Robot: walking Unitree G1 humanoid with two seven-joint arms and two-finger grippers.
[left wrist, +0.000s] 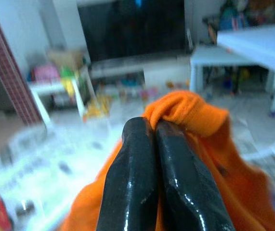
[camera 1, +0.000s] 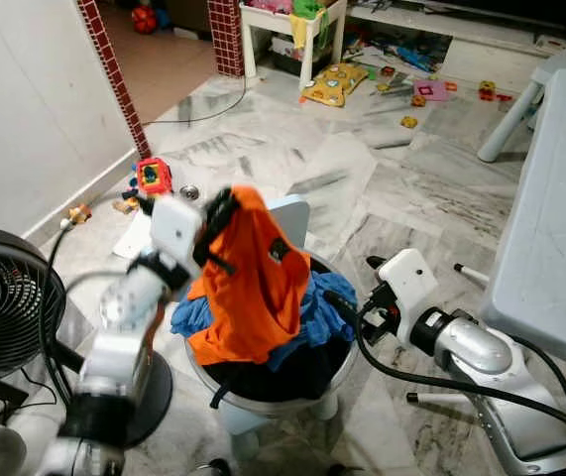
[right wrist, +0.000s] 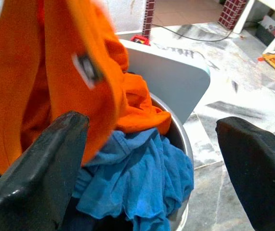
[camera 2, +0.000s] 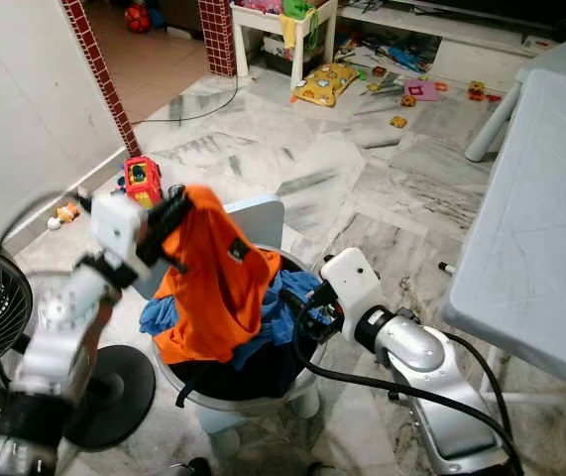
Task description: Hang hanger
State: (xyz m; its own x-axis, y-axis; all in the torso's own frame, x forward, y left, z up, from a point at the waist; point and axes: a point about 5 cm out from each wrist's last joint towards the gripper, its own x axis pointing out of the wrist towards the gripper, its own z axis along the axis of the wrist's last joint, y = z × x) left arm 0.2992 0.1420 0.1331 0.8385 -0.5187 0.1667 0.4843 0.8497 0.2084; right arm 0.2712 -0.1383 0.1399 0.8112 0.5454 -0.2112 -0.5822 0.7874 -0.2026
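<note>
My left gripper (camera 1: 225,210) is shut on the top of an orange shirt (camera 1: 253,283) and holds it lifted above a round metal basin (camera 1: 340,369). The shirt hangs down over the basin, its lower part still resting on the pile inside. In the left wrist view the two black fingers (left wrist: 149,178) pinch a fold of the orange cloth (left wrist: 190,111). My right gripper (camera 1: 347,305) stands open at the basin's right rim, beside a blue garment (right wrist: 132,183). Dark clothing (camera 1: 292,377) lies under the blue one. No hanger can be made out.
The basin stands on a small pale blue stool (camera 1: 287,213). A black floor fan (camera 1: 0,297) is at my left, a grey table (camera 1: 550,228) at my right. Toys (camera 1: 154,177) lie by the white wall, with more toys (camera 1: 334,84) scattered on the marble floor farther off.
</note>
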